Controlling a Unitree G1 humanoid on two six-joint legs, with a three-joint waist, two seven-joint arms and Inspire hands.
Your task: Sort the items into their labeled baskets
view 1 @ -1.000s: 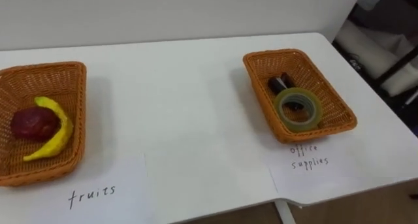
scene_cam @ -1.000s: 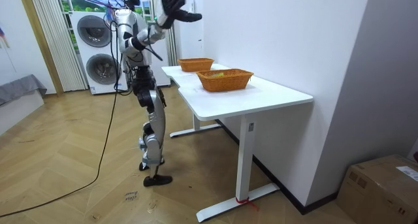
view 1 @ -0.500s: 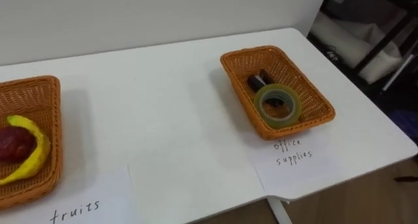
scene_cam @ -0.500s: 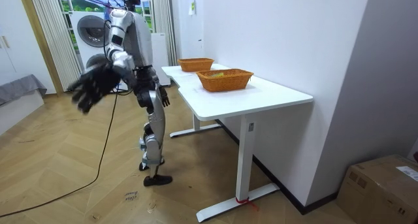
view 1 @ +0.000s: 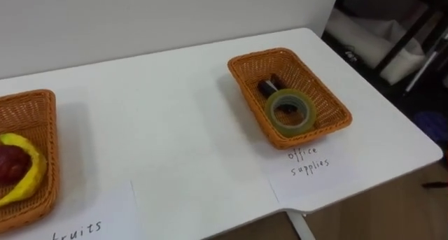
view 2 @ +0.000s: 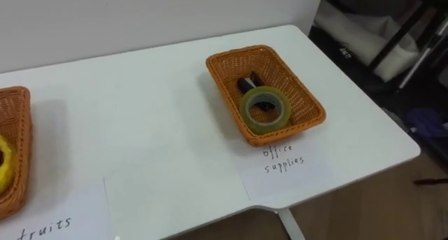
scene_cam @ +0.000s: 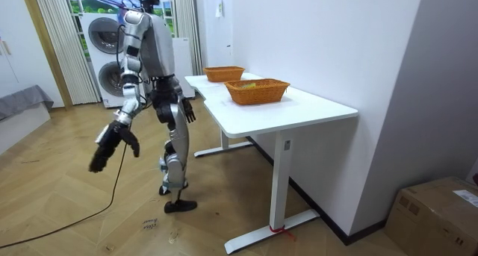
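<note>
On the white table (view 1: 161, 128) stand two wicker baskets. The left basket (view 1: 43, 107) holds a yellow banana (view 1: 25, 180) curled round a dark red fruit (view 1: 8, 163). The right basket (view 1: 330, 106) holds a roll of clear tape (view 1: 290, 111) and a small dark object (view 1: 268, 85) behind it. In the room view I stand at the table's long side, a step back from it. My right hand (scene_cam: 110, 142) hangs low beside me, away from the table, fingers relaxed and empty. My left hand (scene_cam: 188, 111) shows by my hip.
Paper labels lie before the baskets: "fruits" (view 1: 75, 229) and "office supplies" (view 1: 306, 163). A dark rack (view 1: 399, 37) stands past the table's right end. In the room view a washer and dryer (scene_cam: 104, 54) stand behind me and a cardboard box (scene_cam: 437, 211) sits low right.
My right arm has swung down from above head height and now hangs low beside me. The eye view has shifted right, so the fruit basket sits further left in the picture.
</note>
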